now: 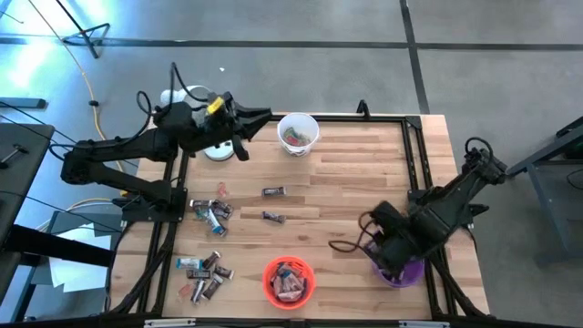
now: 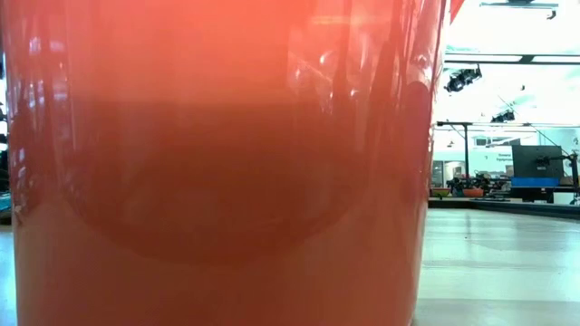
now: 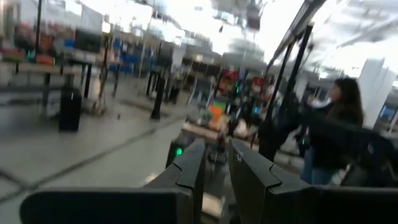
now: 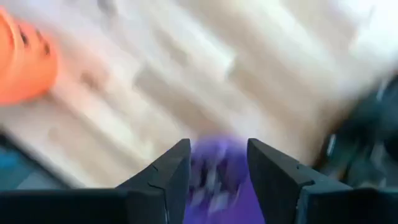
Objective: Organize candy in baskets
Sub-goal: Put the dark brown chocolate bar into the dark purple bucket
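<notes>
Candy (image 1: 208, 214) lies in loose clusters on my table (image 1: 355, 173), on the left-arm side of the orange basket (image 1: 289, 280), which already holds a heap of pieces. My right claw (image 4: 219, 163) hangs directly over the purple basket (image 1: 401, 271), just beside the orange one, fingers spread apart with nothing between them. My left claw (image 1: 264, 117) sits raised near the white basket (image 1: 298, 133) at the table's far edge, fingers nearly together, gripping nothing I can see.
</notes>
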{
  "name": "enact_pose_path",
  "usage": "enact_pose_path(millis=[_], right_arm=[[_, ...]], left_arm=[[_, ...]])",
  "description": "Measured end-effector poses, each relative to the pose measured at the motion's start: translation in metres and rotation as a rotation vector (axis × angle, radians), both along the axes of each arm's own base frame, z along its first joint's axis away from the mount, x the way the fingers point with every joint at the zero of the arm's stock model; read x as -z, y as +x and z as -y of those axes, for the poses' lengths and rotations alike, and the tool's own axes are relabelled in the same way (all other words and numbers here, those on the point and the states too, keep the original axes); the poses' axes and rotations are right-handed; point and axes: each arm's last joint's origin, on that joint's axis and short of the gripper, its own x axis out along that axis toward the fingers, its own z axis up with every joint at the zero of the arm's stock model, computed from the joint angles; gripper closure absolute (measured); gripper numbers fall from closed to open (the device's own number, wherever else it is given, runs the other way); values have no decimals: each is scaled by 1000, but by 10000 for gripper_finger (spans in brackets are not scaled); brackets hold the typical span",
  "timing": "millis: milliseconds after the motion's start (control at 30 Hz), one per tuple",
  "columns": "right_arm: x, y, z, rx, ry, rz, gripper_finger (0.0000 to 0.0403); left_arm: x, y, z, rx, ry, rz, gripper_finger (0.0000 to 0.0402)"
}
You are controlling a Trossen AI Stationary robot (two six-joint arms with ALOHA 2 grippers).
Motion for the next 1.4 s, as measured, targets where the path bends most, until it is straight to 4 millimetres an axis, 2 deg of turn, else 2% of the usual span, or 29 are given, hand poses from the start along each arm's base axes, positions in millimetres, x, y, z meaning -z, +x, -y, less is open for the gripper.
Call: enact_pose_path(millis=[167,233,333,433,533,600,733,933,1033,1100,1200,1300,1400], right_arm=[[6,33,20,-66,-200,113,268],[11,52,27,-75,-220,156,272],[21,80,42,-86,-139,155,274],[34,106,65,-7,-8,131,274],[47,125,90,119,89,110,274],[52,135,102,122,109,131,274],[60,155,117,-58,84,186,274],[76,179,120,-586,-69,197,274],[87,187,119,-779,-133,158,274],[99,190,123,-810,-135,112,274],[122,196,133,-740,-66,43,274],[140,204,143,-687,4,40,274],[149,213,150,-665,7,84,274]], left_arm=[[12,-6,3,78,-81,-131,346],[17,-11,5,133,-113,-199,346],[23,-24,8,185,-139,-307,346],[28,-42,10,184,-162,-410,346],[31,-60,13,186,-181,-477,346],[31,-69,16,193,-183,-493,346],[30,-83,21,214,-180,-510,346],[31,-87,26,244,-176,-530,346],[32,-85,27,250,-184,-535,346],[32,-85,27,245,-213,-532,346],[32,-84,27,236,-272,-522,346],[32,-84,27,225,-314,-511,346],[32,-83,26,198,-345,-497,346]])
